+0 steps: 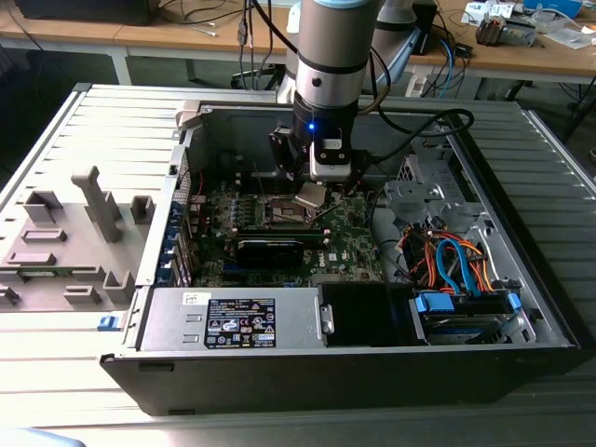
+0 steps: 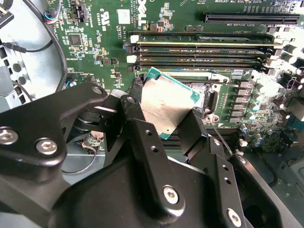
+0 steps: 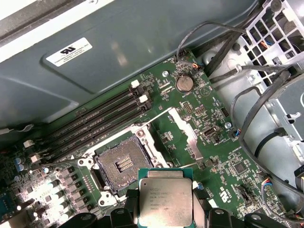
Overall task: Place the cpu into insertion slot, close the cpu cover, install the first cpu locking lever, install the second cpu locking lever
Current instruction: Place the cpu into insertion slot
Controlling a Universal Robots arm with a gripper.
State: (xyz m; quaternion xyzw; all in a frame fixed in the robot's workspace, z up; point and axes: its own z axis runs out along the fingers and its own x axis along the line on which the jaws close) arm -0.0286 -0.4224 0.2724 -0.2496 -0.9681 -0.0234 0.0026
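My gripper is shut on the cpu, a flat square chip with a silver-grey top, and holds it tilted above the motherboard. In the second wrist view the black fingers pinch the cpu by two opposite edges. The insertion slot is a dark square socket with a silvery border. It lies open and bare, just beside and below the cpu. The cpu partly hides the slot in the second wrist view. A silvery plate that looks like the cpu cover stands raised at the slot's side.
Long black memory slots run beside the socket. Coloured cables and a drive bay fill the case toward the exterior view's right. A grey power supply sits at the front. Grey fixtures stand outside the case.
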